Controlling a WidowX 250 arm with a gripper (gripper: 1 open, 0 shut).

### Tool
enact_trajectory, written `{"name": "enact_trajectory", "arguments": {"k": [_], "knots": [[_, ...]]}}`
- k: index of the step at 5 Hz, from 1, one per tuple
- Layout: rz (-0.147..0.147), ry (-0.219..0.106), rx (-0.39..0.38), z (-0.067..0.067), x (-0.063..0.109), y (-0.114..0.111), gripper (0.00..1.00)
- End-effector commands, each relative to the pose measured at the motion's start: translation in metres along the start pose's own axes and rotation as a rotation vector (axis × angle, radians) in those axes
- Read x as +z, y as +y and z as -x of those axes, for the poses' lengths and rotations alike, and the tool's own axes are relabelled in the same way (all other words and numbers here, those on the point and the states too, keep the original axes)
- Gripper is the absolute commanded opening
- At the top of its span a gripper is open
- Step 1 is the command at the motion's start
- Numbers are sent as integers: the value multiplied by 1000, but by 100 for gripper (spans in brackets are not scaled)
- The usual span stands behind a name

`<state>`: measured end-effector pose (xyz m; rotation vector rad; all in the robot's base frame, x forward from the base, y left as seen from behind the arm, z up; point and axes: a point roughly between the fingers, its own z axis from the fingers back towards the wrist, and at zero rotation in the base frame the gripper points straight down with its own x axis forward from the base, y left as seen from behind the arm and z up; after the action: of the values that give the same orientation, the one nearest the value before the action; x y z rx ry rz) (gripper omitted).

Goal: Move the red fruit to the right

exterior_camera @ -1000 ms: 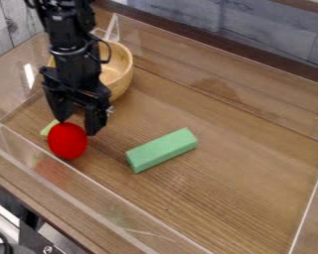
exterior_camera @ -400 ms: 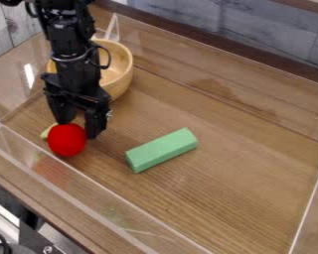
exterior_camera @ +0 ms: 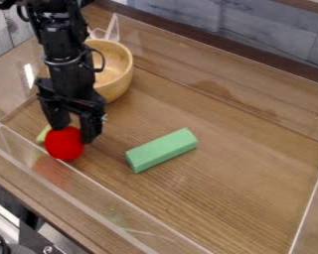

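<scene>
Red fruit (exterior_camera: 64, 146) partly behind open tool (exterior_camera: 69, 124).

Bright red fruit (exterior_camera: 64, 145) with a pale green end, black gripper (exterior_camera: 69, 126) and arm, mid-green rectangular block (exterior_camera: 162, 150), light tan wooden bowl (exterior_camera: 111, 67), brown wood-grain table (exterior_camera: 229, 129), clear walls

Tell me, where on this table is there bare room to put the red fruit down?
The wood right of the green block is bare out to the clear wall. The left end is crowded: gripper, red fruit and wooden bowl sit close together.
</scene>
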<state>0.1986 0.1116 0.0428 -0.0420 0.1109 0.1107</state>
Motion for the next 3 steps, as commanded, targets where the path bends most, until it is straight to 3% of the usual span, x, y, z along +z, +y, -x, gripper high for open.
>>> {"name": "enact_trajectory", "arguments": {"k": [1, 3], "knots": [[-26, -44, -23, -6, 15, 8, 100], [-24, -42, -3, -5, 16, 35, 100]]}}
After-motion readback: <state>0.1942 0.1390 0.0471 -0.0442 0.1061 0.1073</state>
